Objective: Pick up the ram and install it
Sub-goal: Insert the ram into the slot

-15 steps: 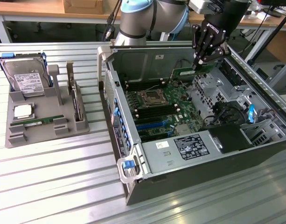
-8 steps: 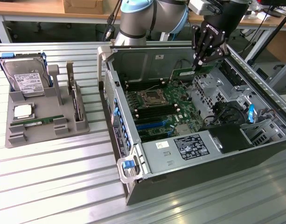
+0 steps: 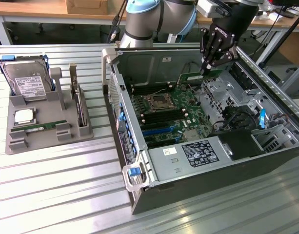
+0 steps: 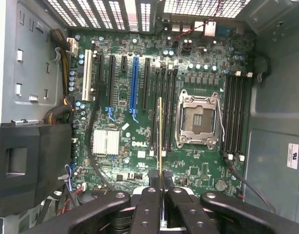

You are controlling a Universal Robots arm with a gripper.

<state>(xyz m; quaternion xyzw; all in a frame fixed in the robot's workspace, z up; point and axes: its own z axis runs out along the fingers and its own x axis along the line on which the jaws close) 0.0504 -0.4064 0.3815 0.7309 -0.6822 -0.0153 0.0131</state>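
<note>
The ram (image 3: 194, 77) sits clamped in the narrowed fingers (image 3: 208, 57), upper right of the exterior view over the motherboard (image 3: 164, 114), and looks light, stiff but fragile imo, so gripping its bare long edge seems right.

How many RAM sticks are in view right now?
2. One RAM stick is clamped in the fingers above the motherboard inside the open case; the second RAM stick lies flat in the grey tray at the exterior view's left. Others could be hidden.
</note>
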